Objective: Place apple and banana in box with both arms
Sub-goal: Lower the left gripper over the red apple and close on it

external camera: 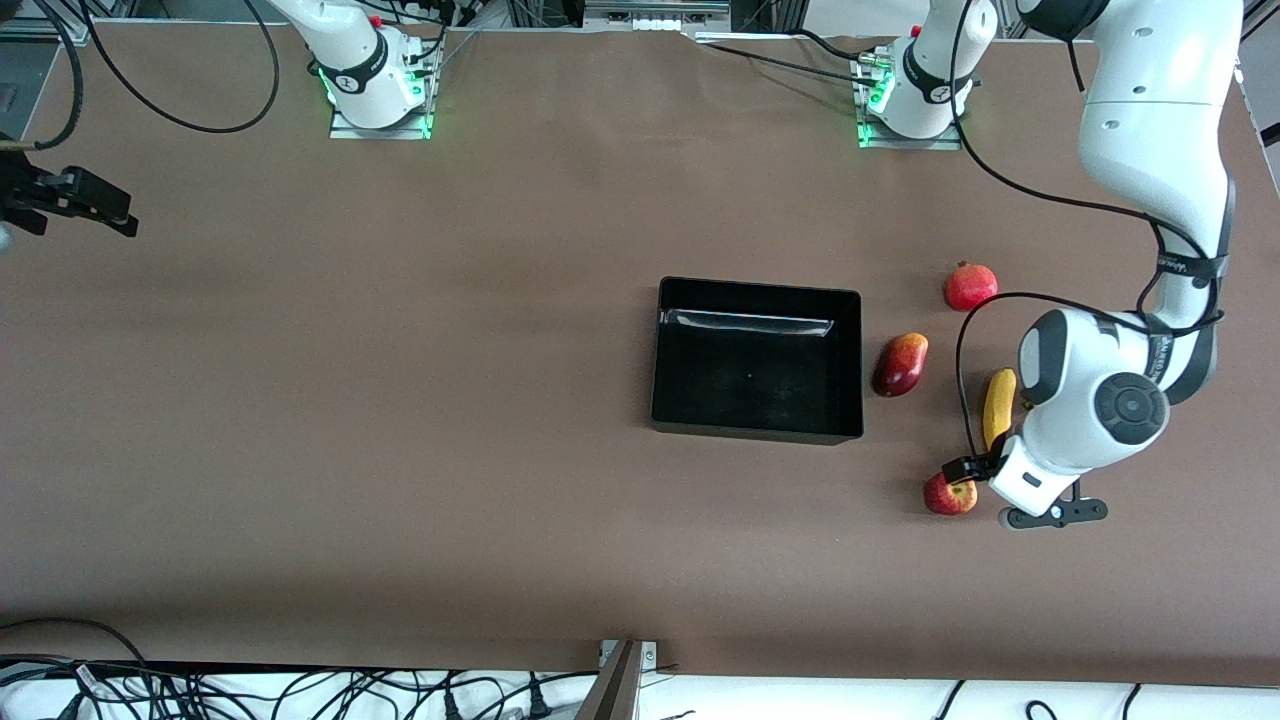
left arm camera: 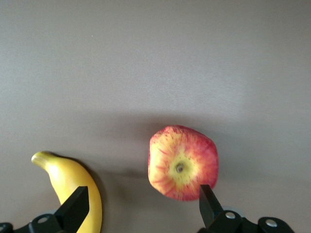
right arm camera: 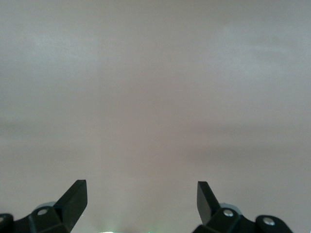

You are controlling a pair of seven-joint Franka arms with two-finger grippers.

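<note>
While the box (external camera: 757, 360) sits empty, nothing is placed yet: the left gripper (left arm camera: 141, 206), jaws spread, hangs over the apple (external camera: 949, 494), which lies at six o'clock from the banana (external camera: 998, 405); the right gripper (right arm camera: 142, 201), jaws spread, waits over bare worktop (external camera: 400, 450).

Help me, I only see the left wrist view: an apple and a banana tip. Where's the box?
Observer: The box sits empty, toward the right arm's end from your apple.
Operator: Any other fruit?
Observer: A mango lies beside the box; a pomegranate sits farther from the front camera.
Operator: My left gripper hangs open by the apple. The other one?
Observer: The right gripper waits open over bare table at the right arm's end.
</note>
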